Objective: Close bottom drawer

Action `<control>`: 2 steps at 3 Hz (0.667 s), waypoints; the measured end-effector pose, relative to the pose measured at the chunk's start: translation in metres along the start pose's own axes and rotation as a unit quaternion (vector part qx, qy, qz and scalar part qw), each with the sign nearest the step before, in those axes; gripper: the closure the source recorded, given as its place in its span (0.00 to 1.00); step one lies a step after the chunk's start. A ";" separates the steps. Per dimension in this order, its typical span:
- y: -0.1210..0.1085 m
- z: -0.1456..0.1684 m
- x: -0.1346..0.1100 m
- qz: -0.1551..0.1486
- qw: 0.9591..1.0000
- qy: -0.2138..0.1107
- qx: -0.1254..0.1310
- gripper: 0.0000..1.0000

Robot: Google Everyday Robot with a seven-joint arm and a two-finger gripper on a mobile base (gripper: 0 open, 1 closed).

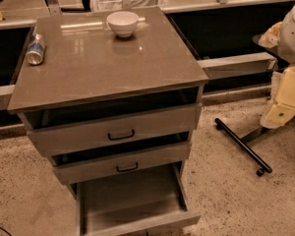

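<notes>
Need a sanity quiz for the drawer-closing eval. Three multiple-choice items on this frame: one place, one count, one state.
1. Where is the white bowl?
A. on the cabinet top, near its back edge
B. on the floor
C. inside a drawer

2. How many drawer fronts show?
A. two
B. three
C. four

3. The bottom drawer is:
A. shut flush
B. pulled far out
C. removed

Key:
1 A, the bowl stands on the grey top.
2 B, three fronts are stacked one under another.
3 B, its tray juts well past the two above.

The gripper is at the right edge, apart from the drawers.
</notes>
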State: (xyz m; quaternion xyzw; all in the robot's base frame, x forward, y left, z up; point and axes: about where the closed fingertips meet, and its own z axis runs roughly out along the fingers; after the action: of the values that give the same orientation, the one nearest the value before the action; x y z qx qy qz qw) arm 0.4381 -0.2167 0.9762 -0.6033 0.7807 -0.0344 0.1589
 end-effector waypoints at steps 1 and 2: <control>0.000 0.000 0.000 0.000 1.000 0.000 0.000 0.00; 0.012 0.025 -0.002 0.011 0.999 -0.042 -0.017 0.00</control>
State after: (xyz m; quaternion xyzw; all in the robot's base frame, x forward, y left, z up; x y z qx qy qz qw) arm 0.4349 -0.2086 0.9500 -0.5979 0.7807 0.0064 0.1813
